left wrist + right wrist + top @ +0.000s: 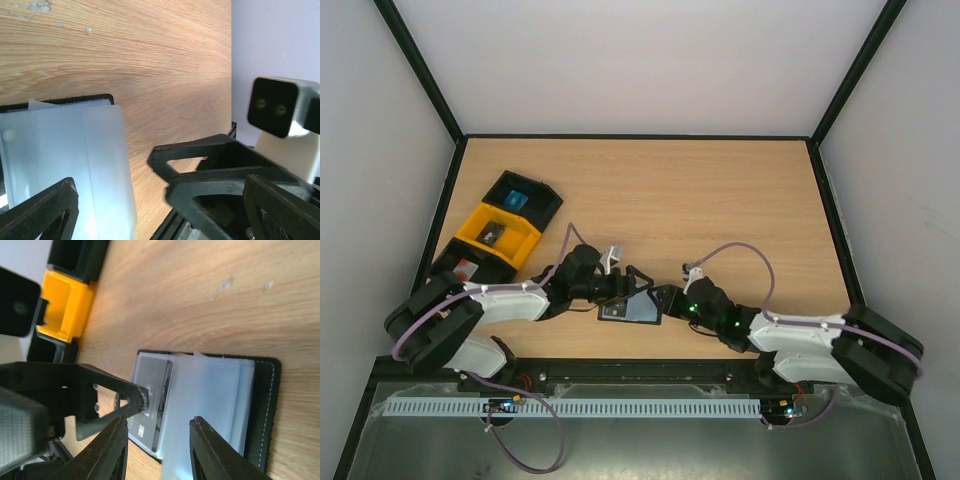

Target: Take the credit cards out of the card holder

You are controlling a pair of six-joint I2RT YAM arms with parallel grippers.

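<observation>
Wooden table (720, 200); card holder (630, 310) lies open between both grippers, long axis left-right. Left gripper (635, 288) spread, above the holder; right gripper (162, 455) spread, empty.

Yellow tray (523, 243) between black trays (546, 199)

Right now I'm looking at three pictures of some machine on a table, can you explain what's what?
Two robot arms are bolted to a wooden table. One picture looks down from above; the others come from cameras on each wrist. Between the arms lies an open black card holder with clear sleeves, a dark grey card showing at one end. The left gripper and the right gripper hang open over the holder. Nothing is lifted. At far left, black and yellow trays hold other cards.
</observation>
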